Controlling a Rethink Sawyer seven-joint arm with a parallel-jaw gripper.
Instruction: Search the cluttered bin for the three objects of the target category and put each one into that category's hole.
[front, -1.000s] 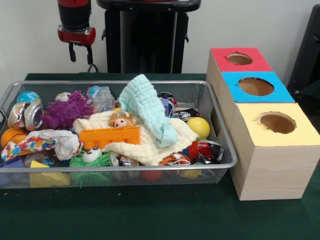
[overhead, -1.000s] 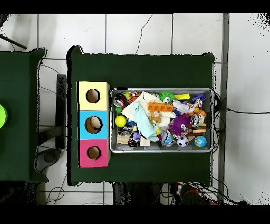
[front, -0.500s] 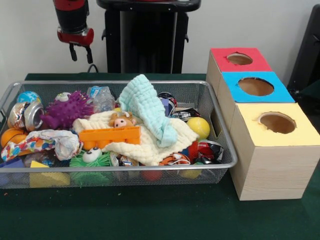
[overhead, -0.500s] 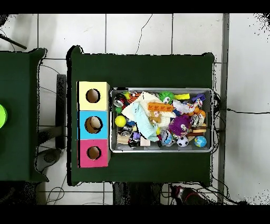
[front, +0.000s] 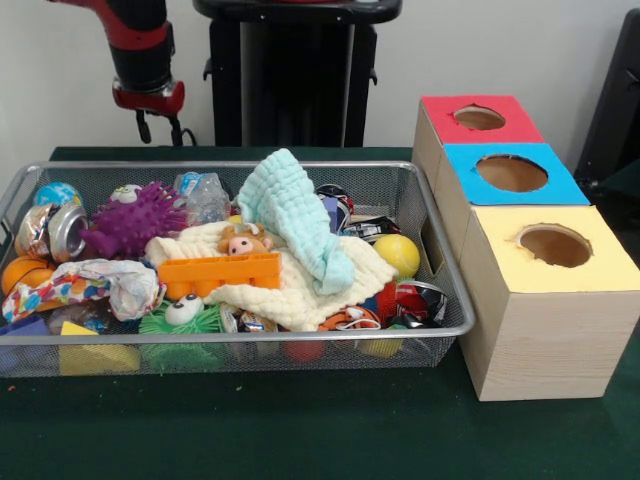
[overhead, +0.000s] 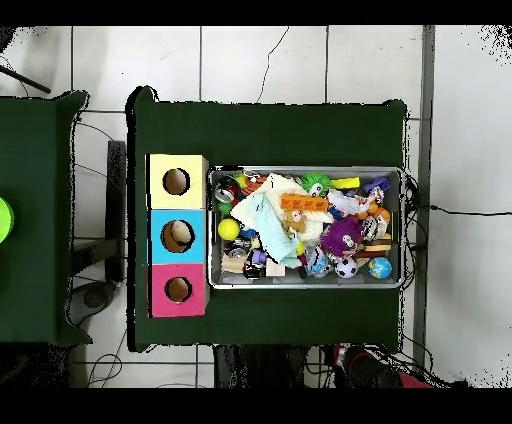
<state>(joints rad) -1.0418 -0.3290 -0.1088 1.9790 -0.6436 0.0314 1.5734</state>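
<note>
a green table seen from across, with a wire mesh bin (front: 440, 330) nearest the viewer, heaped with toys. at the bin's near left corner lies a crumpled white wrapper (front: 85, 285) blotched red, blue, orange and yellow, resting on top of the pile and set back from the near wall. it looks like one of the target objects, and nothing covers it. just beside it sits an orange block (front: 220, 270) on a cream cloth (front: 300, 290), with a mint cloth (front: 295, 220) draped over the middle. a purple spiky ball (front: 130, 222) and a crushed can (front: 50, 232) lie further back on the left. to the right of the bin stand three wooden boxes with round holes: yellow box (front: 550, 255) nearest, blue box (front: 510, 175) behind it, red box (front: 478, 118) farthest.

beyond the bin's far left rim, the gripper (front: 158, 128) hangs in the air, empty, its two short fingers apart. compared with a second ago it has drifted slightly left and dipped a little lower, and the arm now leans in from the upper left. nothing in the bin has shifted. this reads as the arm lowering beyond the far side of the bin, with no object sorted from this pile yet.
</note>
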